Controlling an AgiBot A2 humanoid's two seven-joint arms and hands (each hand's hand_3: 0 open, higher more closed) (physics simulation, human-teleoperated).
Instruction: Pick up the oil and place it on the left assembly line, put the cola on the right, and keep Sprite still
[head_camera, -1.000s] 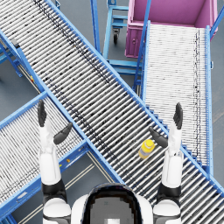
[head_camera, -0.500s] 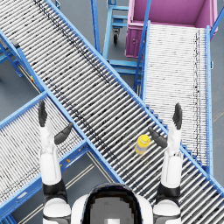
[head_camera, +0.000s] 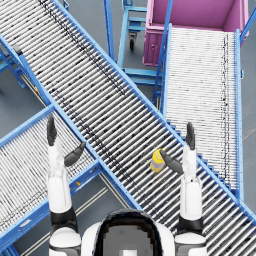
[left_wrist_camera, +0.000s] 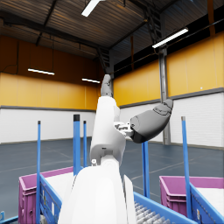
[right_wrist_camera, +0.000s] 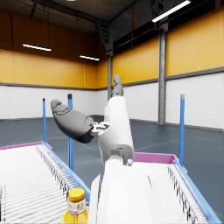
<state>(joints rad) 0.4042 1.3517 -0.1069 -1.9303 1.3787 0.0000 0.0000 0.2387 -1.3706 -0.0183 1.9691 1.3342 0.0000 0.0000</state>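
Beside the oil (head_camera: 157, 161), right robot hand (head_camera: 183, 153) upright, empty, fingers apart; left robot hand (head_camera: 58, 147) alike.

A warehouse hall is shown. The walls (right_wrist_camera: 26, 65) are painted yellow above and white below. The dark ceiling (left_wrist_camera: 65, 26) is crossed by beams and lit by strip lights (left_wrist_camera: 170, 38). The floor (head_camera: 20, 107) is finished in plain dark grey. A long roller conveyor (head_camera: 100, 100) with blue rails is set diagonally, and a shorter left conveyor (head_camera: 25, 160) and right conveyor (head_camera: 200, 90) are set against its sides. A pink bin (head_camera: 156, 47) is placed at the right conveyor's far end, with a blue wheeled frame (head_camera: 134, 25) beside it. Blue posts (left_wrist_camera: 77, 144) are seen upright.
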